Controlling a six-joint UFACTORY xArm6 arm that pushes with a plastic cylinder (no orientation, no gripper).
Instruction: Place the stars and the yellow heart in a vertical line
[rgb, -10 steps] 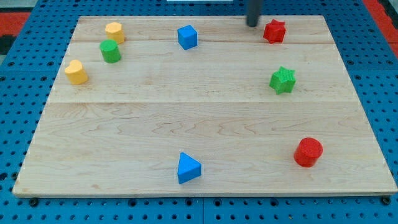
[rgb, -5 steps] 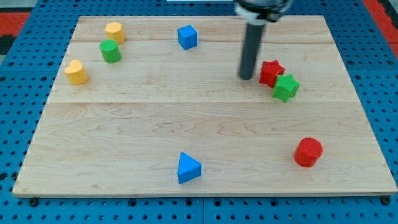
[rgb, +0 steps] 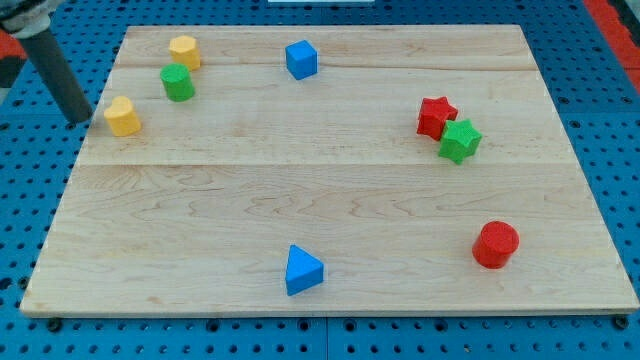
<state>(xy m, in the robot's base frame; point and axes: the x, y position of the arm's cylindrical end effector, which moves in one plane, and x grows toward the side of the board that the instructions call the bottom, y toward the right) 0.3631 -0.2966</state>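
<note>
Now my tip (rgb: 79, 118) sits just off the counter's (rgb: 330, 200) edge at nine o'clock of the yellow heart (rgb: 122, 116), close, perhaps not touching. No jaws exist on this rod, nothing is held. Toward three o'clock, the red star (rgb: 436, 116) touches the green star (rgb: 460, 140).

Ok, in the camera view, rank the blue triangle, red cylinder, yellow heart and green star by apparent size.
1. blue triangle and red cylinder: look alike, both largest, though nearest the view's bottom, so perhaps just closer.
2. green star.
3. yellow heart, only slightly smaller; my tip sits just to its left.
</note>
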